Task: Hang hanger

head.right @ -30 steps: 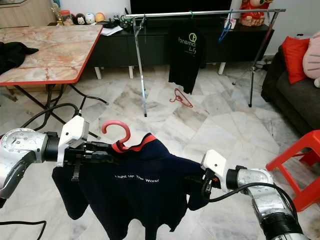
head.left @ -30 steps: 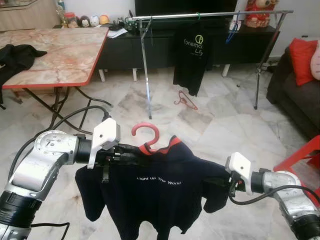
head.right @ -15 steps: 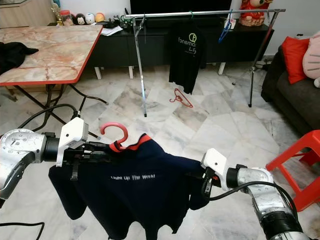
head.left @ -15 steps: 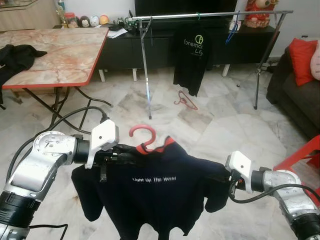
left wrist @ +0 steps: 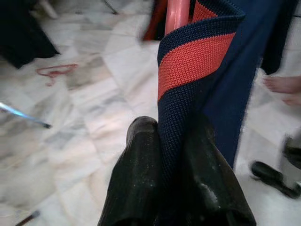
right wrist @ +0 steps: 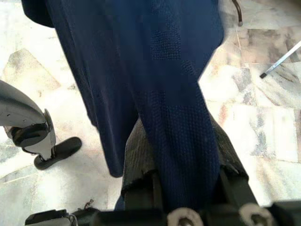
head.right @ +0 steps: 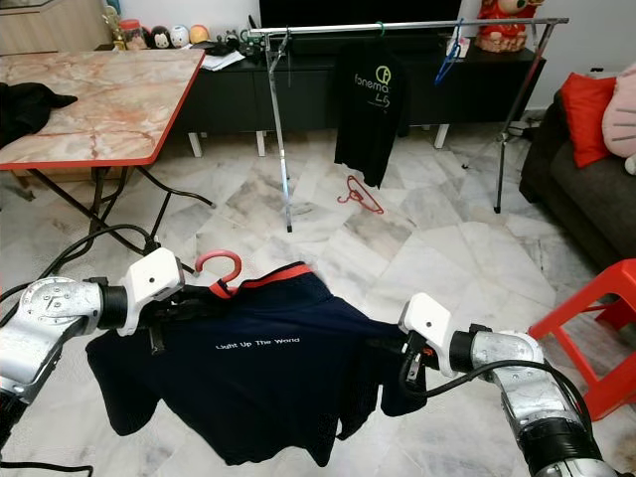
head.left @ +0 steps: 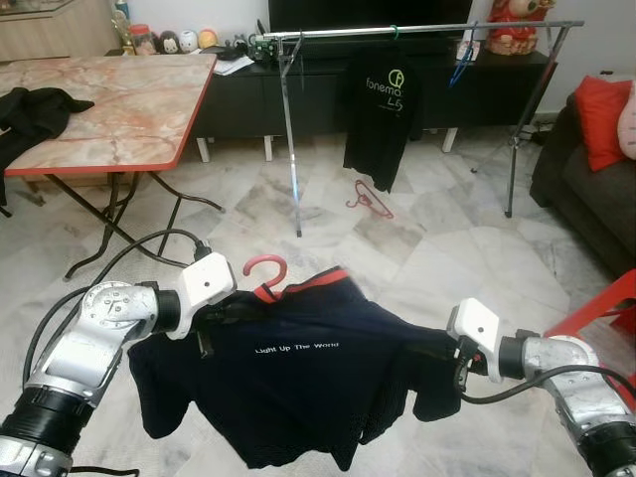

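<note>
Gripping the collar, the left gripper's point(left wrist: 164, 155) two black fingers point(left wrist: 136, 179) are pressed together on the navy shirt's point(head.left: 298, 368) red-and-navy collar band point(left wrist: 193, 61), w/ the pink hanger neck point(left wrist: 178, 14) rising just behind the cloth. On the other side the right gripper point(right wrist: 176, 155) has its fingers clamped on a fold of the same navy fabric, at the shoulder/sleeve end.

Between the two arms the shirt is stretched, text "Light Up The World" across the chest, and the pink hanger hook point(head.left: 260, 270) sticks up just beside the left gripper.

What changes vs. one second ago: the left arm has come lower and the hook is now more tilted and lower, less upright than before. The shirt lies flatter, spread almost like a sheet, not hanging down as it did. The right arm is nearly at the same place.

For the task I think this is not yet progress toward the rail. The clothes rack point(head.left: 417, 30) stands well apart, across the marble floor point(head.left: 397, 248), w/ a black T-shirt point(head.left: 380, 109) already hanging on it and a red hanger point(head.left: 368, 199) lying on the floor below. The robot must walk there first, then lift the hook above the bar. A hook leaning like this would prob. need to be turned upright again before it catches the rail. A red-edged table point(head.left: 109, 109) is at the left, a red chair point(head.left: 606, 308) at the right; both are near the path.
</note>
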Tool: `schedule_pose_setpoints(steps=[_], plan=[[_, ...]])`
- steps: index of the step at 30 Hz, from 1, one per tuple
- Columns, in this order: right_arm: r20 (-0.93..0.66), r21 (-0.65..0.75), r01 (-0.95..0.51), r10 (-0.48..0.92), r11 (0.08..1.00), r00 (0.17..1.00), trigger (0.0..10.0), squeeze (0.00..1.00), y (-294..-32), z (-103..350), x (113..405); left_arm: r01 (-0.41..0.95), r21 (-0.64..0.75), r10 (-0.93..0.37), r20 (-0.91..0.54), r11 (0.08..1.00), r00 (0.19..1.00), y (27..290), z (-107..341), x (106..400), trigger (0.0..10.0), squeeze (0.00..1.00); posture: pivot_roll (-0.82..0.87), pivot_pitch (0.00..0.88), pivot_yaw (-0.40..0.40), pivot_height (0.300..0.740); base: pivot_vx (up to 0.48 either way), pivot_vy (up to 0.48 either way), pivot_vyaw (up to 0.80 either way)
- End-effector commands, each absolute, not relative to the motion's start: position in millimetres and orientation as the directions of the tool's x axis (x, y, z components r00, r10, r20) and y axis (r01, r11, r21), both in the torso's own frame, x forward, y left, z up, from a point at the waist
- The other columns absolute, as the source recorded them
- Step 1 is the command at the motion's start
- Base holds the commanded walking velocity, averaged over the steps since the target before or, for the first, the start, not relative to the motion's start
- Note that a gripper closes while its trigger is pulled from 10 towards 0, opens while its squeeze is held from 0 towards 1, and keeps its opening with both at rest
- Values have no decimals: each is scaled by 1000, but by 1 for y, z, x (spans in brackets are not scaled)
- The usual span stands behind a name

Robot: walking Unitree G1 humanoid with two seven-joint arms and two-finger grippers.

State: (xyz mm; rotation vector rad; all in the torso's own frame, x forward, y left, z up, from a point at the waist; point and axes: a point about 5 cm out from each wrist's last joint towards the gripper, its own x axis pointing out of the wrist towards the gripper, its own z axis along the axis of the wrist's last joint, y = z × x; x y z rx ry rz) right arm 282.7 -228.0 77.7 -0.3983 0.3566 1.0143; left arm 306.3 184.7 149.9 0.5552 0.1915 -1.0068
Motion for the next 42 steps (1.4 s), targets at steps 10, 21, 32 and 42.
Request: schedule_pose_setpoints(steps=[10,21,32,42], plan=[[-467,-187,-869,737,459,489,0,0,-229,81,281,471,431,-475,-105,770,874,203,180,345,10000,0,-23,0,-24,740,0,0,0],[-459,-173,-863,736,475,497,0,0,-220,73,278,522,258,-543,12,813,840,178,183,342,10000,0,-29,0,-20,740,0,0,0],[-471,-138,-861,732,489,492,10000,1000,-214,68,278,677,302,-694,-66,671,717,155,168,326,10000,0,-26,0,-16,740,0,0,0],[-557,-133,-919,739,371,379,10000,1000,-218,71,268,692,328,-700,-113,643,705,155,161,323,10000,0,-31,0,-12,740,0,0,0]])
